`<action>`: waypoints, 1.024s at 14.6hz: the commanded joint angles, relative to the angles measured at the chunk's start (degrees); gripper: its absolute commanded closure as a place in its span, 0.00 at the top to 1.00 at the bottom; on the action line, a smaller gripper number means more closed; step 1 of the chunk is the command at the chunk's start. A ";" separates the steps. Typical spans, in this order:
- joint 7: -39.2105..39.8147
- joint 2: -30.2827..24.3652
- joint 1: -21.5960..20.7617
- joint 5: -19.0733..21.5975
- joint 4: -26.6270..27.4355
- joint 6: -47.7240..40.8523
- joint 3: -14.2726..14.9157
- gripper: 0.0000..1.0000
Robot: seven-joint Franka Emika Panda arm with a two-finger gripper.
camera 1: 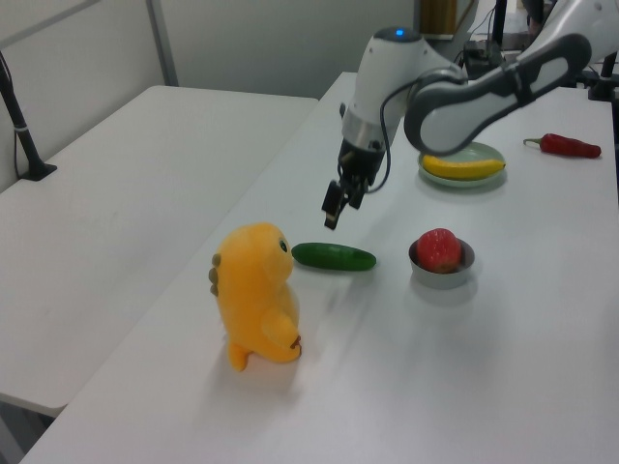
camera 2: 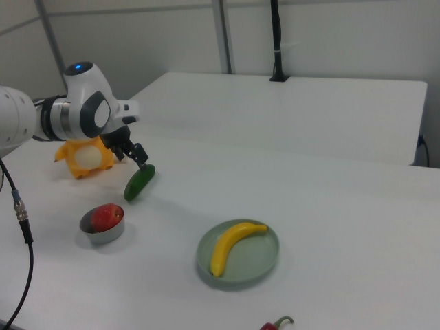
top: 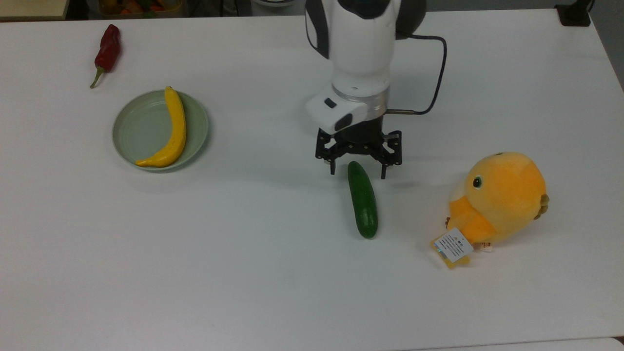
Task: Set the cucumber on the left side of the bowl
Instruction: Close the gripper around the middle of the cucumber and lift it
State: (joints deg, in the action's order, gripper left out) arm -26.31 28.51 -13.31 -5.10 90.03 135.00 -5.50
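I see a white worktop, second white table beside it, grey partition walls behind, even light.

No legible text anywhere.
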 commanded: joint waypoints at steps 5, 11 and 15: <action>-1.55 6.37 -2.68 -3.33 -3.71 1.58 1.90 1.00; -1.55 8.66 -2.68 -4.83 -5.30 1.49 1.90 1.00; -2.95 9.72 -2.86 -9.66 -5.12 1.32 1.64 0.34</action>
State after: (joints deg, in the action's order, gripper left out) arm -26.77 36.88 -14.77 -12.03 86.04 135.74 -4.94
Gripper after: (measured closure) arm 0.053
